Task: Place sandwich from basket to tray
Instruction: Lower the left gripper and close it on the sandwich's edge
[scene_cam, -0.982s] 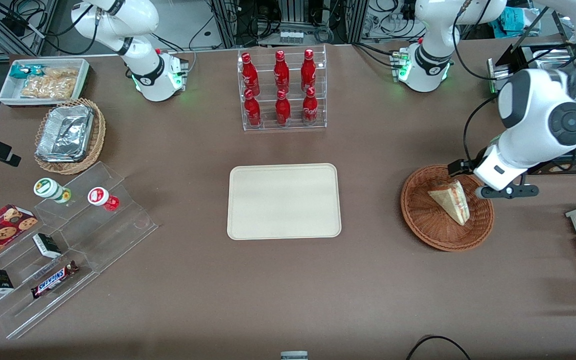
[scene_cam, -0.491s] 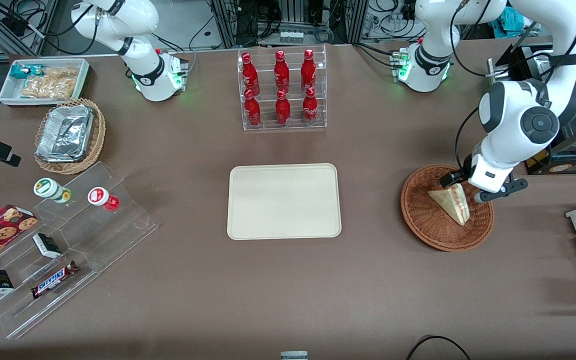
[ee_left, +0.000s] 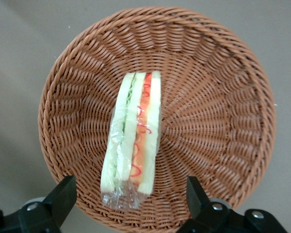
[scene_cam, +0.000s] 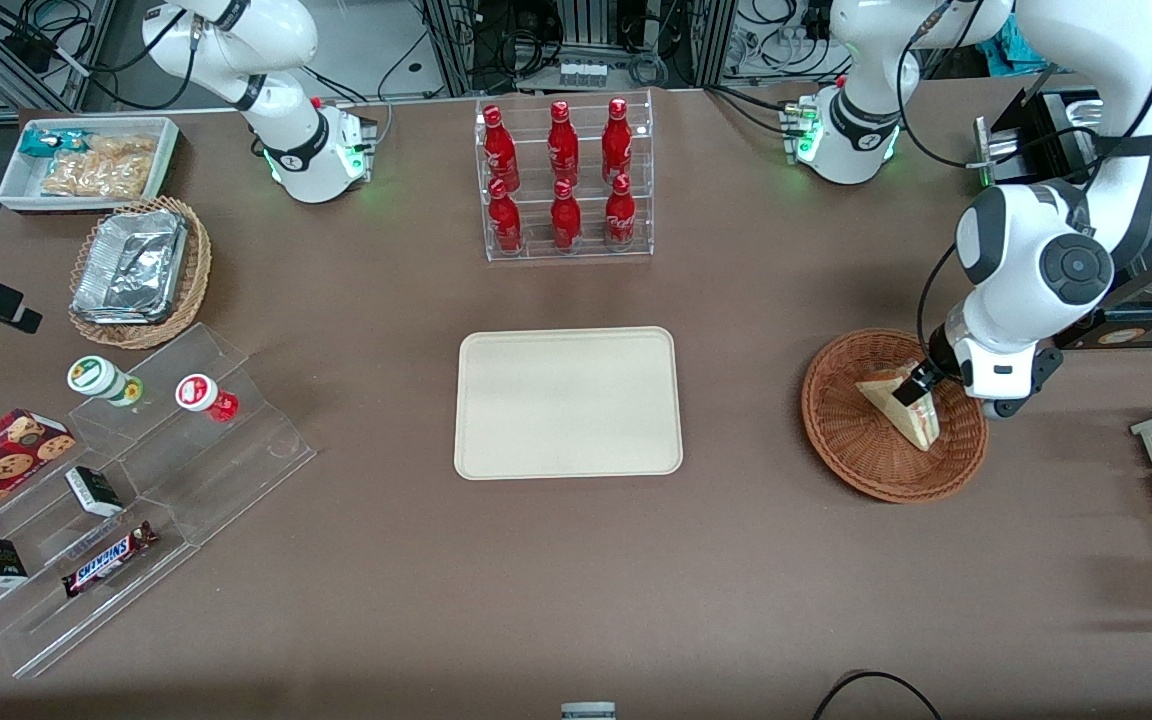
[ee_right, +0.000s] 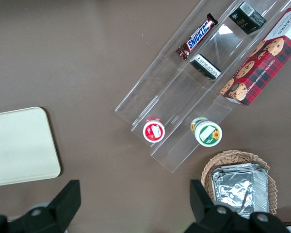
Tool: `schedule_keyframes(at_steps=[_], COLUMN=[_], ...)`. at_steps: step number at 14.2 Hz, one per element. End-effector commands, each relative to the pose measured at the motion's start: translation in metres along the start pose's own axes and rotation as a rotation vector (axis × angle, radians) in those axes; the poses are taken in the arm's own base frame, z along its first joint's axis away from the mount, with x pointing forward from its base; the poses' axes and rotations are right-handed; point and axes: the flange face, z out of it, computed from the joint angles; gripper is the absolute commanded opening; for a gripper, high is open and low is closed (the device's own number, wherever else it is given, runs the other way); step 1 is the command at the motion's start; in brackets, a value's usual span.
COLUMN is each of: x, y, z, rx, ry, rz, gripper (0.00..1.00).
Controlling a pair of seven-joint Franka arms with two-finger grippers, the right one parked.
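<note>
- The gripper (scene_cam: 921, 385) is hanging over the basket (scene_cam: 861, 460), at the right middle of the front view.
- Its two fingers (ee_left: 63, 194) are spread wide apart, one on each side of the sandwich (ee_left: 133, 141), and they are not squeezing it.
- The sandwich is lying in the basket with its red, orange and green edge facing up at the wrist camera.
- The tray (scene_cam: 568, 402) is sitting in the middle of the front view, well apart from the basket.
- Red bottles (scene_cam: 563, 170) are standing in a clear rack near the top middle.
</note>
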Motion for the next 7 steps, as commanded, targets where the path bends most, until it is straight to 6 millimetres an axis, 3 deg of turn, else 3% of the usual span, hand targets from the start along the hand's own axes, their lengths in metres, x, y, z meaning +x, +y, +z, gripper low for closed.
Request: schedule_keyframes(at_steps=[1, 4, 5, 7], x=[0.001, 0.002, 0.002, 0.002], y=[0.001, 0.003, 0.003, 0.003], z=[0.026, 0.042, 0.041, 0.039], rx=[0.009, -0.01, -0.013, -0.01], ry=[-0.023, -0.05, -0.056, -0.058], rz=[-0.031, -0.094, -0.107, -0.127], gripper=[1.0, 0.98, 0.83, 0.27])
